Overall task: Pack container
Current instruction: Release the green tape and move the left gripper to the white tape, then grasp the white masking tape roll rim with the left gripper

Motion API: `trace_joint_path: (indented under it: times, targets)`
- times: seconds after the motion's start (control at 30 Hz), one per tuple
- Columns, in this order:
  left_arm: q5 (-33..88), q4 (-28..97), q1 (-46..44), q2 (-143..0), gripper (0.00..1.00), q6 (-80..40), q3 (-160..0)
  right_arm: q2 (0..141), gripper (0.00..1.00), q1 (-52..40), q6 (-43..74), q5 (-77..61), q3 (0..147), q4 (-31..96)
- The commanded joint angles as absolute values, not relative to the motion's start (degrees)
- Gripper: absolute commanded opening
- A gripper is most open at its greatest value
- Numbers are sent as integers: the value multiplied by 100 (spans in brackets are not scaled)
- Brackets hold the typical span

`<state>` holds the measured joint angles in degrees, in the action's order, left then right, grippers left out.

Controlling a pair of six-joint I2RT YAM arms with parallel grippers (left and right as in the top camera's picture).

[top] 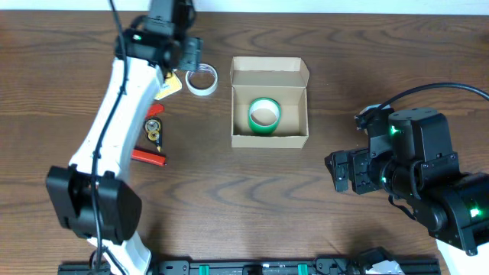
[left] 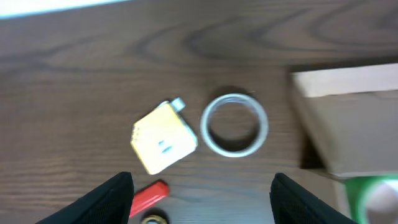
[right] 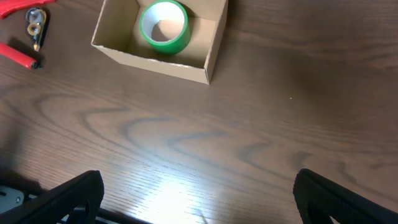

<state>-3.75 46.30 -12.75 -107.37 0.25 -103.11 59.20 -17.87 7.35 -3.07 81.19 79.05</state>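
Observation:
The tan cardboard box stands open at the table's middle, lid flap folded back, with a green tape roll inside. A clear tape roll lies left of the box. My left gripper hovers open and empty above that roll. In the left wrist view the clear roll sits ahead of the open fingers, with the box at right. My right gripper is open and empty over bare table right of the box; its view shows the box and green roll far ahead.
A small yellow item lies just left of the clear roll. A red stick, a gold-and-black piece and a small red-orange item lie further left. The left arm stretches across the table's left side.

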Motion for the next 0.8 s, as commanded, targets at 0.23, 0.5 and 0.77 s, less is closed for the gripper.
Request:
trace_joint_path:
  times: [0.23, 0.5, 0.77]
  targets:
    - [91, 4298, -1090, -11983, 73, -108, -10269, 5916, 99, -1743, 718, -325, 8119, 7913]
    - [115, 4021, -978, -12658, 73, -440, -10269, 5916, 99, -1743, 718, -327, 8121, 7913]
    - [115, 3798, -993, -13050, 70, -537, -10269, 5916, 99, -1743, 718, -325, 8119, 7915]
